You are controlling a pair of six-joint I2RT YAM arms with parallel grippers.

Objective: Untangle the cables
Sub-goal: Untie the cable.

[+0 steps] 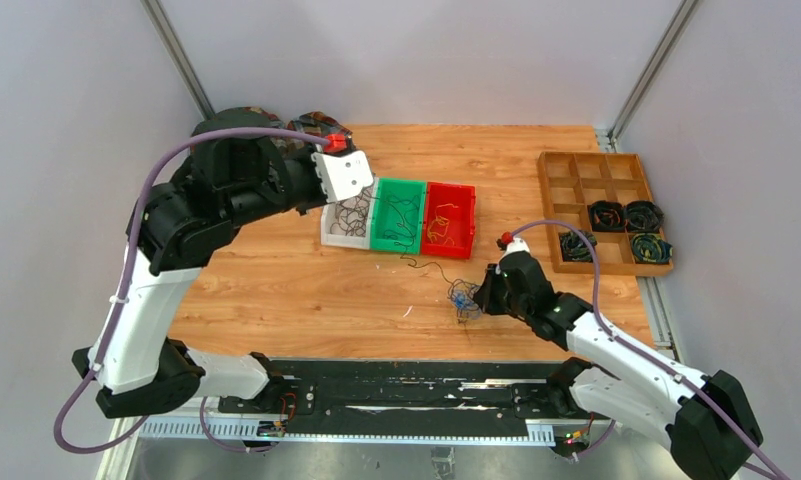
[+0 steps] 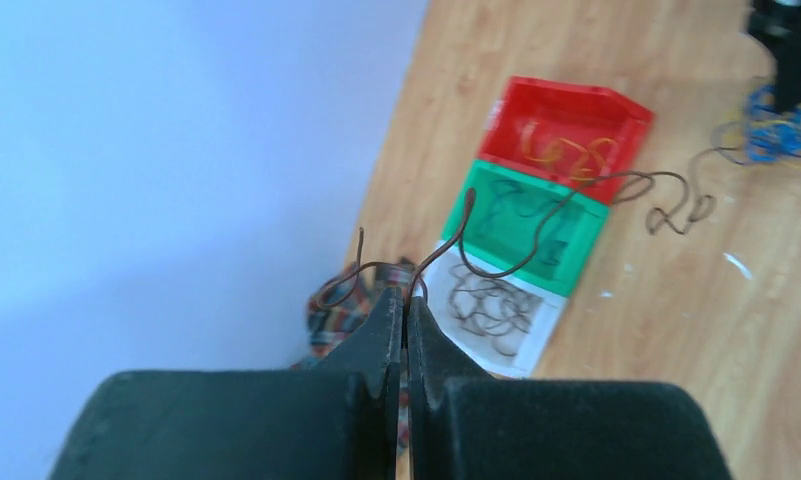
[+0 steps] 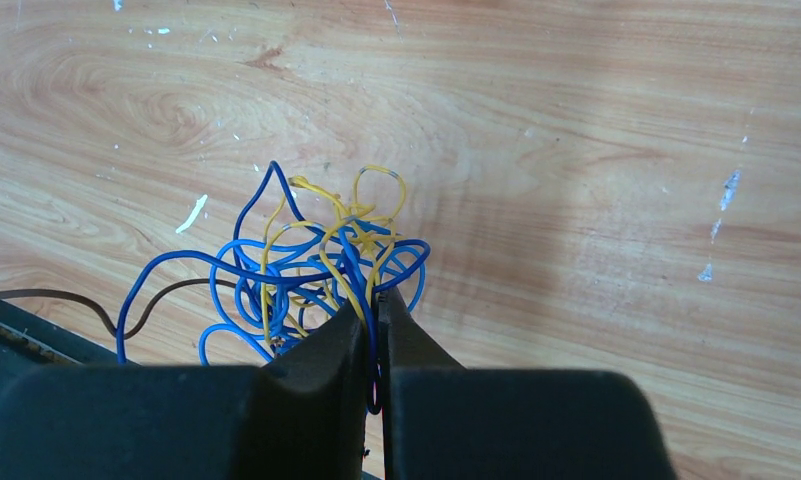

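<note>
Cables [image 3: 306,265] sit in a messy little ball of blue and yellow loops on the wooden table [image 1: 276,290]. The right gripper [image 3: 374,300] pinches a blue loop [image 3: 361,262]. The left gripper [image 2: 406,305] pinches one dark wire [image 2: 441,240].

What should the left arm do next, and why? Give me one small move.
Probably draw the left gripper a little farther from the clump. It is shut on a brown wire whose far end runs into that blue-and-yellow clump, which the right gripper pinches on the table; more pull should slide it free.
</note>
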